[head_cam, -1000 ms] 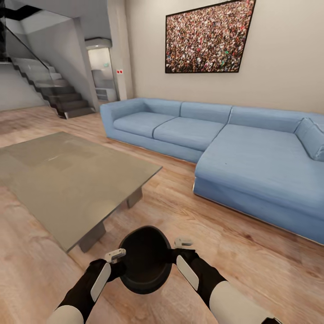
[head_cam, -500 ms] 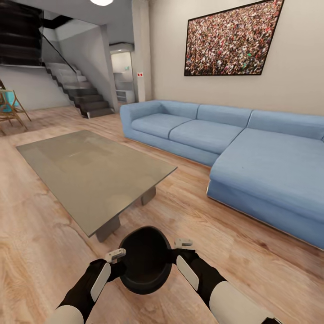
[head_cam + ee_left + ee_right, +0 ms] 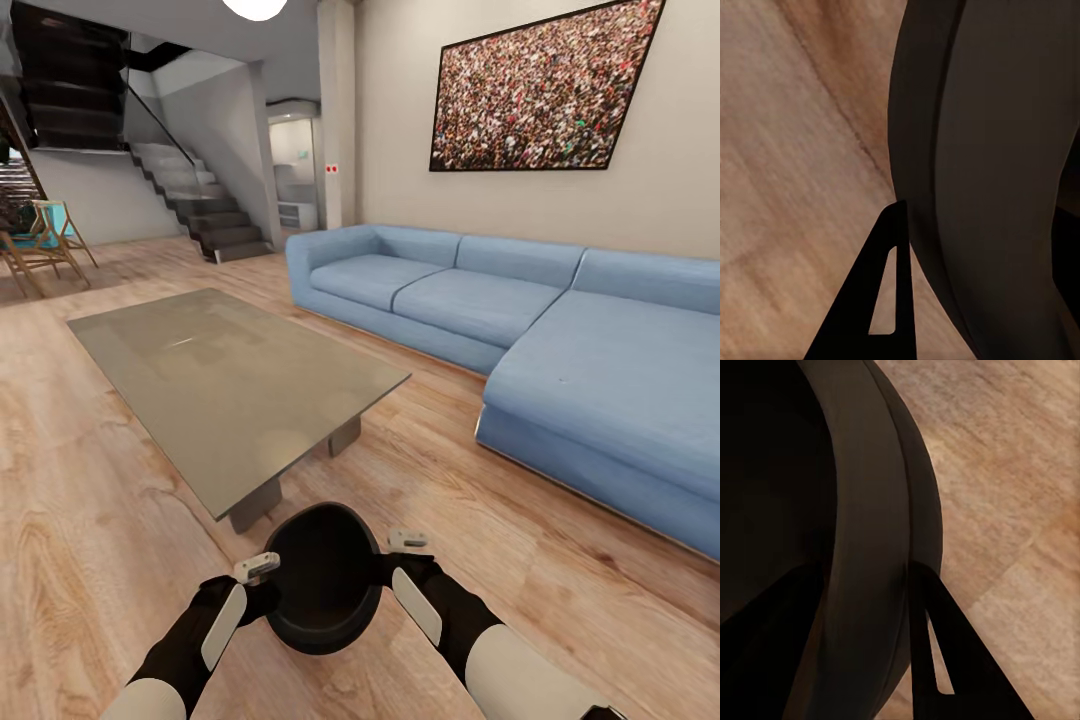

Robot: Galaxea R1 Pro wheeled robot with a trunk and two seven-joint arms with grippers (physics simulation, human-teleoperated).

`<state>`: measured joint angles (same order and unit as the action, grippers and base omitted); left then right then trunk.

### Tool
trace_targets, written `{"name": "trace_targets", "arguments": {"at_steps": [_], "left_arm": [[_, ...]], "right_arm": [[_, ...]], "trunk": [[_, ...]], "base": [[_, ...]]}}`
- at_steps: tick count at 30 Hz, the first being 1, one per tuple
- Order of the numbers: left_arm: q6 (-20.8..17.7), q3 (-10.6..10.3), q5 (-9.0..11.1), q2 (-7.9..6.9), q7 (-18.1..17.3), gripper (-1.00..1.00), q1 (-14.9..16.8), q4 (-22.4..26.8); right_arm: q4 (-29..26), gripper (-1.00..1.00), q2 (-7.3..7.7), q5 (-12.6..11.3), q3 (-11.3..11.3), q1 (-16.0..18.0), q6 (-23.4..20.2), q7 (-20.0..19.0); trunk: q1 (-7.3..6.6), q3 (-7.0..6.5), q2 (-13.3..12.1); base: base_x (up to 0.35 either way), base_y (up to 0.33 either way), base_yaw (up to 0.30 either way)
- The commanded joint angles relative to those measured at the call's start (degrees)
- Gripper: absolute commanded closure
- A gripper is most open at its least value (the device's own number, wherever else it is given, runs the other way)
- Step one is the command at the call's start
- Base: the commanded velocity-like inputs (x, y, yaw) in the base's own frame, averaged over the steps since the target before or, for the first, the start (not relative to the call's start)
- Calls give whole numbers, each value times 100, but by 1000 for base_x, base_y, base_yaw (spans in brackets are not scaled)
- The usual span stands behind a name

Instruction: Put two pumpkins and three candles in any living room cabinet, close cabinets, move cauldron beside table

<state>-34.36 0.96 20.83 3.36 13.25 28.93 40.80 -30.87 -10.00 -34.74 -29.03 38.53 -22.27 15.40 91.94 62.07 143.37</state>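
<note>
A blue sofa (image 3: pixel 560 340) runs along the far wall, and the table (image 3: pixel 230 375) stands in front of it, its near corner just ahead of the robot. The cauldron (image 3: pixel 322 578) hangs off the floor (image 3: pixel 90 520) between both arms, mouth up, near that corner but apart from it. The left gripper (image 3: pixel 262 585) and right gripper (image 3: pixel 392 570) each pinch the rim (image 3: pixel 866 547) from opposite sides, one finger (image 3: pixel 945 660) outside the wall and the other inside. To do this well, I would lower the pot level, both arms together, onto bare floor just beside the table leg (image 3: pixel 255 505), then let go only once it sits flat. The table edge overhangs its legs, so the rim could knock it if brought in too close. Stairs (image 3: pixel 200 215) and chairs (image 3: pixel 40 250) stand well apart.
</note>
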Motion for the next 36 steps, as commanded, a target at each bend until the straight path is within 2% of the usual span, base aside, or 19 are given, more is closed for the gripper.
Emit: {"name": "trace_targets", "arguments": {"at_steps": [1, 6, 13, 23, 36], "left_arm": [[-10, 1, -53, -2, 8, 100, 0, -2], [-10, 1, -54, -2, 10, 100, -1, -2], [-10, 5, -53, -2, 8, 100, -1, -2], [-8, 9, -53, -2, 7, 100, 2, -2], [-1, 9, -53, -2, 8, 100, 0, -2]], "right_arm": [[-33, 100, 0, 46, 20, 5, 6, 1], [-41, 100, 0, 46, 15, 5, 7, 5], [-42, 100, 0, 46, 12, 5, 4, -1], [-42, 100, 0, 46, 12, 5, 4, -2], [-42, 100, 0, 46, 12, 5, 7, -2]], "trunk": [[-1, -1, 1], [-1, -1, 1], [-1, -14, 1], [-1, -16, 1], [-1, -16, 1]], "base": [[0, 0, 0], [12, -12, 20], [189, -156, 226], [80, -33, 75], [43, 0, 11]]}}
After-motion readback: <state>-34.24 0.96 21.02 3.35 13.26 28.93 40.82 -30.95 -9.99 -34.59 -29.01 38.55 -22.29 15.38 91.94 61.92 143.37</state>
